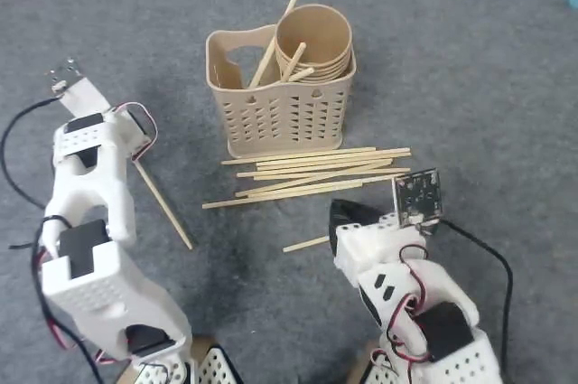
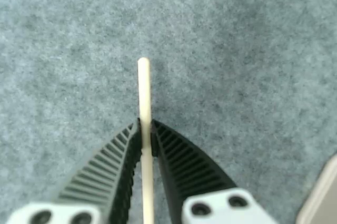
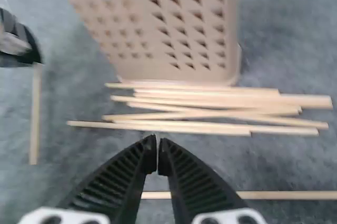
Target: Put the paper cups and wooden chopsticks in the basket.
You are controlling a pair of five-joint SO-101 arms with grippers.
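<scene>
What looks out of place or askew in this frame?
A loose fan of wooden chopsticks lies on the grey mat in front of the beige perforated basket, and one stick lies apart from it. Sticks in the basket lean at different angles by the stacked paper cups. Nothing looks damaged.

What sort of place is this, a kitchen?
Probably a robot test bench, not a kitchen: two small white arms side by side, a grey felt-like mat, and a basket with loose chopsticks laid out as practice.

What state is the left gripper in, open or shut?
Shut on a chopstick: the jaws of the left gripper press against both sides of the stick.
</scene>
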